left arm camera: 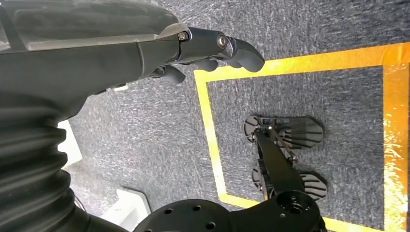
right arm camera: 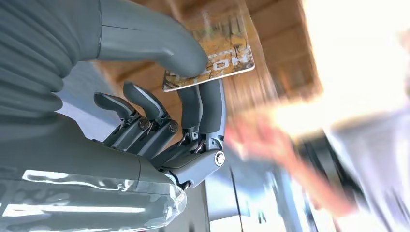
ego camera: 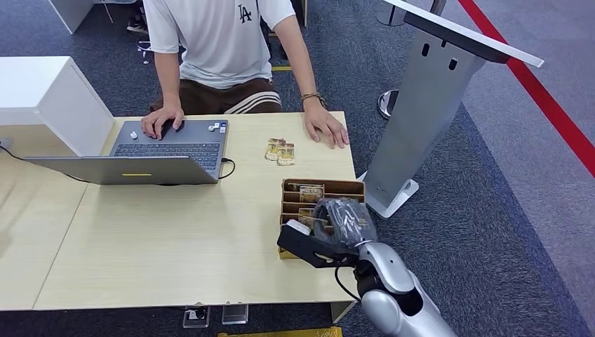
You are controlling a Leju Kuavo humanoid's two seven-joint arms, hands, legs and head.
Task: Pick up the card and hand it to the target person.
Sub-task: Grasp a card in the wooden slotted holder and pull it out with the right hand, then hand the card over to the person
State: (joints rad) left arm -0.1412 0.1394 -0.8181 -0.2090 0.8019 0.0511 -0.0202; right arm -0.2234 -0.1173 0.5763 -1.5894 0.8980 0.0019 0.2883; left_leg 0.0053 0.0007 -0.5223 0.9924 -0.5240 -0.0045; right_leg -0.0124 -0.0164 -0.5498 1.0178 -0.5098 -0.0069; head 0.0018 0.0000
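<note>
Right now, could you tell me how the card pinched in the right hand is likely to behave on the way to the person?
The card looks thin, flat and unbent, so probably stiff and light. Its glossy printed face may be slippery. The right hand pinches it only near one edge, so it could pivot or slide.

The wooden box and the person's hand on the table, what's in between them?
In the head view, two small cards lie on the table between the wooden box and the person's hand.

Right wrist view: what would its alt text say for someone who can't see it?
The robot's right hand pinches a gold card between thumb and fingers, above a wooden box. The background is blurred, with a person's hand faintly visible.
</note>
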